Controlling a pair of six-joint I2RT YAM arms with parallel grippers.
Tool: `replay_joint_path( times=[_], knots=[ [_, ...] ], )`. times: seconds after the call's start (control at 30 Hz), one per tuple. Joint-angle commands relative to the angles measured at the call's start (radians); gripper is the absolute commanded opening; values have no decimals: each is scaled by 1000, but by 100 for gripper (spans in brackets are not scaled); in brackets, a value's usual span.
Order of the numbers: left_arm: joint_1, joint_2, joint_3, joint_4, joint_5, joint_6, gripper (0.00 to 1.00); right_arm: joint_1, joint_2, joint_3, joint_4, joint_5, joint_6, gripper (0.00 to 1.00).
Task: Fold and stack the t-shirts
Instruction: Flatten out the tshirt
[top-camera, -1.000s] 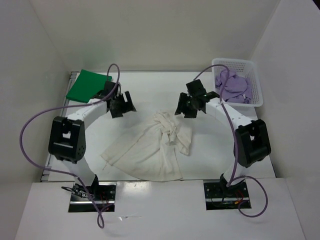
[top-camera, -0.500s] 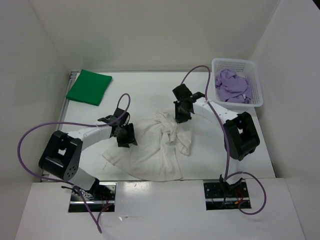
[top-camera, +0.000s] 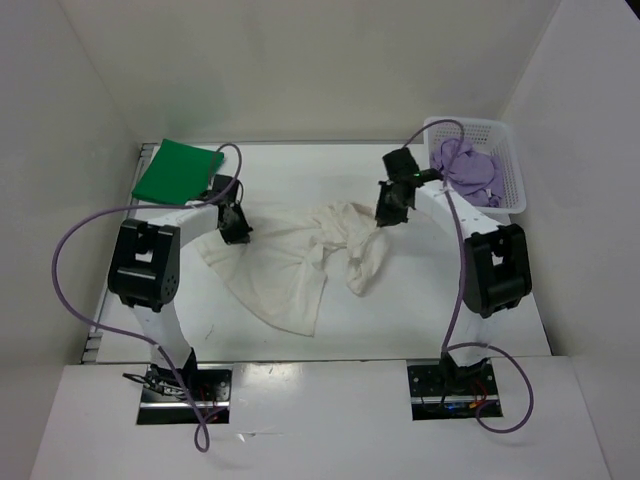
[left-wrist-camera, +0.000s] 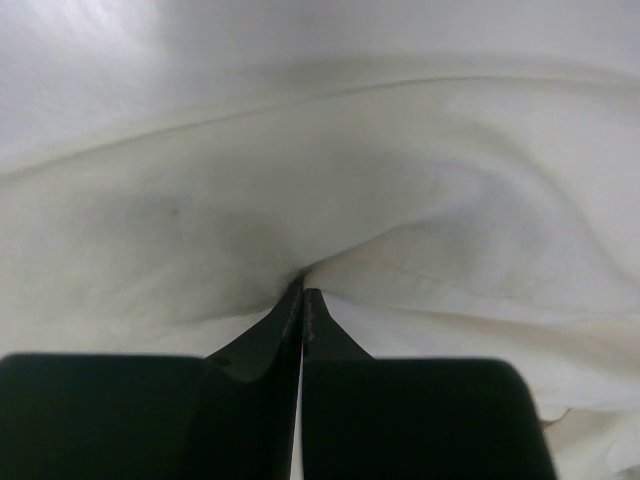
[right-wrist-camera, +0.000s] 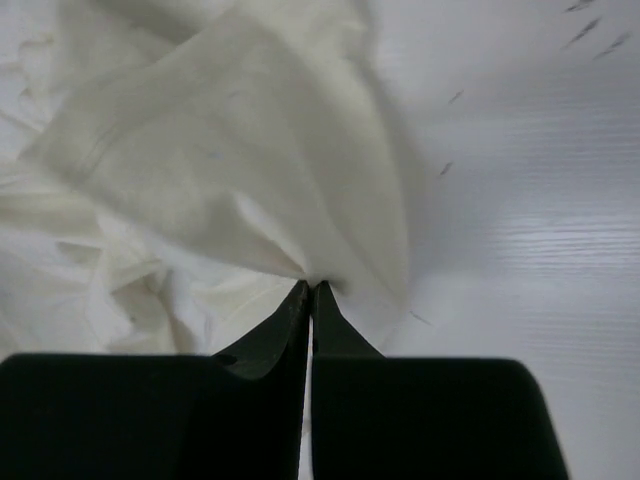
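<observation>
We see the white-cream soft cloth t-shirt (top-camera: 290, 265) in the middle of the white table (top-camera: 300, 175), spanning the gap between the two arms. Its far edge runs from one gripper to the other, and the rest fans out toward the near side, ending in a loose point. The left gripper (top-camera: 236, 228) sits at the shirt's far-left corner. In the left wrist view its black fingertips (left-wrist-camera: 303, 292) are pressed together with a pinch of the pale cloth (left-wrist-camera: 350, 200) caught between them, and creases run out from that spot. The right gripper (top-camera: 388, 212) is at the shirt's far-right corner, beside a bunched, twisted fold that hangs down toward the near side. In the right wrist view its fingertips (right-wrist-camera: 310, 288) are likewise closed tight on a gathered peak of the cream fabric (right-wrist-camera: 220, 170), with bare table (right-wrist-camera: 520, 200) showing to the right. The right pinched corner is off the surface; we cannot tell whether the left one is. The bright green cloth t-shirt (top-camera: 178, 172) lies folded flat at the far-left corner of the table, near the left gripper but apart from it. The light purple cloth t-shirt (top-camera: 465, 170) is crumpled inside the white plastic lattice basket (top-camera: 470, 122) at the far right, just beyond the right arm.
</observation>
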Motion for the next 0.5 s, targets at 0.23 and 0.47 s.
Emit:
replay_joint_path(
  times=[0.23, 0.47],
  knots=[
    [220, 277, 521, -53, -156, 145, 17, -243, -41, 13, 68, -232, -4, 0],
    [229, 119, 424, -10, -22, 120, 88, -244, 27, 111, 68, -207, 16, 0]
  ],
)
